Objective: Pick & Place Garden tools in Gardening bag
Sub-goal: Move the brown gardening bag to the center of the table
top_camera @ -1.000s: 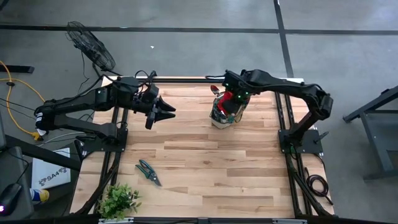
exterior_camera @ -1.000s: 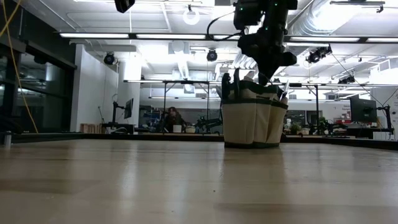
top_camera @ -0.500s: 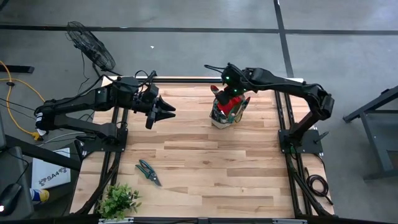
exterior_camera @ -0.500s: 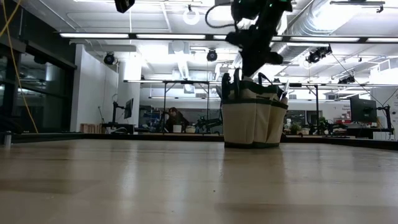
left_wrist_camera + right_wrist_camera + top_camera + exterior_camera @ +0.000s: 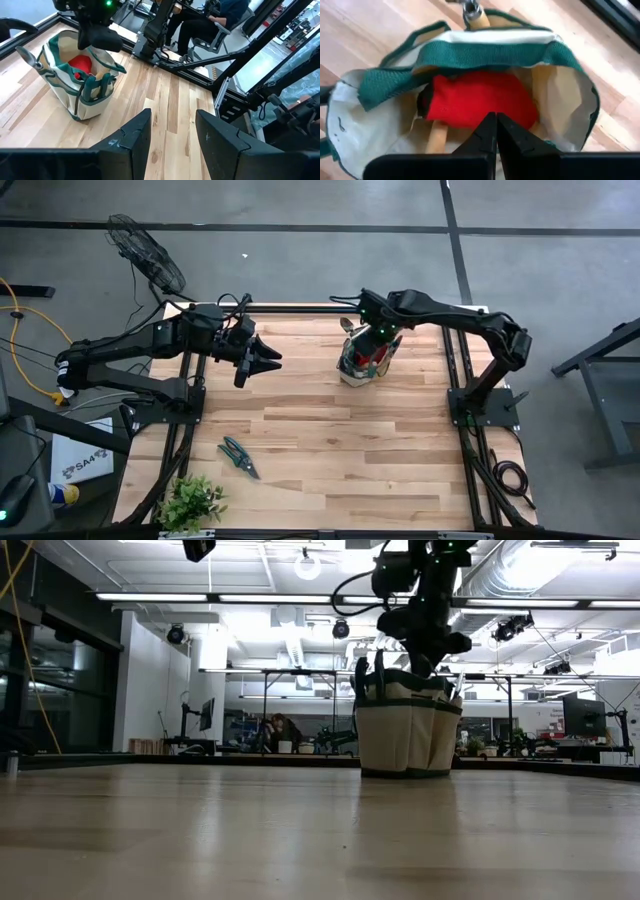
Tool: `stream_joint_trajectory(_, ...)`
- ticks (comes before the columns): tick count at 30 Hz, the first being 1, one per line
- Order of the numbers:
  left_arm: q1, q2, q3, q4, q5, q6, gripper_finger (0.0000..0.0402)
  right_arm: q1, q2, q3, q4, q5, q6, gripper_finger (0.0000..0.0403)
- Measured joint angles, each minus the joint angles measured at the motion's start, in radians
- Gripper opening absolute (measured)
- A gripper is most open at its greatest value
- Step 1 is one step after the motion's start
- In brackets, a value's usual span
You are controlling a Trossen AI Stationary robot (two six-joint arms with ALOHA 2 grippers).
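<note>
The beige gardening bag [image 5: 358, 365] with green trim stands at the far right of the table; it also shows in the low view [image 5: 405, 735] and the left wrist view [image 5: 75, 82]. Inside it lie a red bundle [image 5: 477, 100] and a wooden handle [image 5: 437, 137]. A wooden-handled metal tool [image 5: 476, 15] sticks up from a side pocket. My right gripper [image 5: 496, 120] is shut and empty just above the bag's opening [image 5: 425, 645]. My left gripper [image 5: 172, 127] is open and empty, raised over the table's far left [image 5: 268, 358]. Green-handled pruning shears [image 5: 238, 457] lie flat at the near left.
A leafy green plant [image 5: 190, 502] stands at the table's near left corner. Bare wood lies between the shears and the bag. People sit beyond the table's far edge [image 5: 210, 20].
My right gripper has swung over the bag toward the table's left and up, then come back right and down over the opening. The bag has stayed in place.
</note>
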Motion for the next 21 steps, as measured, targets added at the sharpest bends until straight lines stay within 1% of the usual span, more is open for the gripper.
stream_joint_trajectory(5,0.0,0.0,0.0,0.0,0.0,0.0,0.0152,0.001,-0.011,0.0,0.037,0.003,-0.004,0.0002)
stream_joint_trajectory(14,0.0,0.0,0.0,-0.002,0.0,0.0,0.0152,-0.048,-0.108,0.0,0.044,0.043,-0.005,0.0002)
stream_joint_trajectory(19,0.0,0.0,0.0,-0.002,0.0,0.0,0.0152,-0.054,-0.139,0.0,-0.003,-0.046,-0.058,0.0002)
stream_joint_trajectory(21,0.0,0.0,0.0,-0.002,0.0,0.0,0.0152,-0.04,-0.151,0.0,-0.021,-0.055,-0.08,0.0002)
